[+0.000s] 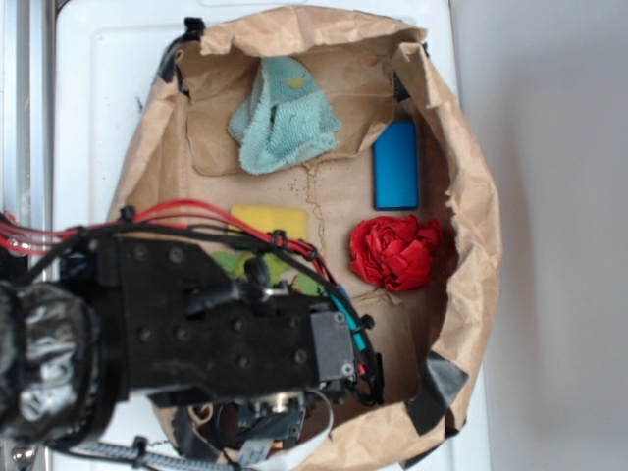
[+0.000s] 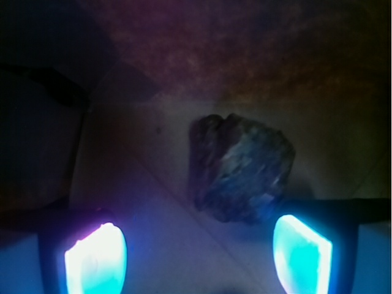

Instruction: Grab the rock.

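Fingers stand wide apart w/ nothing between them, glowing pads at lower left & lower right of the wrist view, and the rock sits just right of centre, above the gap and nearer the right pad. It looks hard, dense, jagged, so prob. heavy for its size, won't give, and could twist on a slanted facet; best to close the gripper across its narrower middle. In the exterior view the rock is hidden under the arm, inside the paper bag, w/ the red ball and yellow sponge near.
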